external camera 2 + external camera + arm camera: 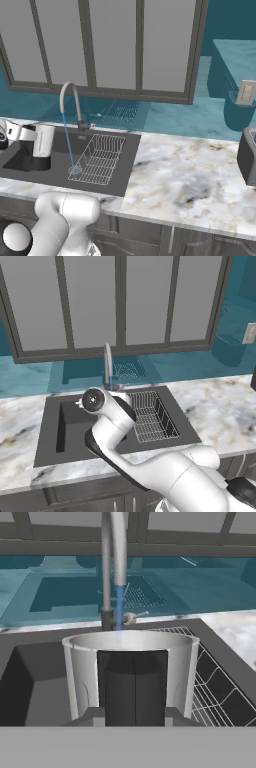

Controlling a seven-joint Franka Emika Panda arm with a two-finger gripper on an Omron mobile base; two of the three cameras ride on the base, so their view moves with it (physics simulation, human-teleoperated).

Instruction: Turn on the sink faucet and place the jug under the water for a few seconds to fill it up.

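- Your claw (pixel 132 719) is closed round the jug (pixel 131 674): in the hand view the two fingers (pixel 117 687) grip the handle from both sides, with no gap showing between pad and handle.
- The jug is upright, held over the left part of the sink (pixel 60 150); in the right base view it (pixel 43 145) hangs left of the wire rack (pixel 102 157), with its black base low in the basin.
- The faucet (pixel 70 102) is running. The water (pixel 68 142) falls as a thin blue line and lands on the rack side, to the right of the jug.
- In the hand view the stream (pixel 119 607) drops behind the far rim. It looks not yet inside the mouth, though that angle alone can't settle it.
- Handling: it's plastic or metal, so rigid, smooth and probably slick, more so once splashed. It won't give under a squeeze, so don't over-clamp.
- The thick base puts the weight low, and water will add load as it fills. Expect it to want to slide down between the pads.
- The best hold is on the handle, where you have it now, not on the thin rim.
- Keep it level and shift it toward the stream slowly, and watch for a knock against the spout or the rack.
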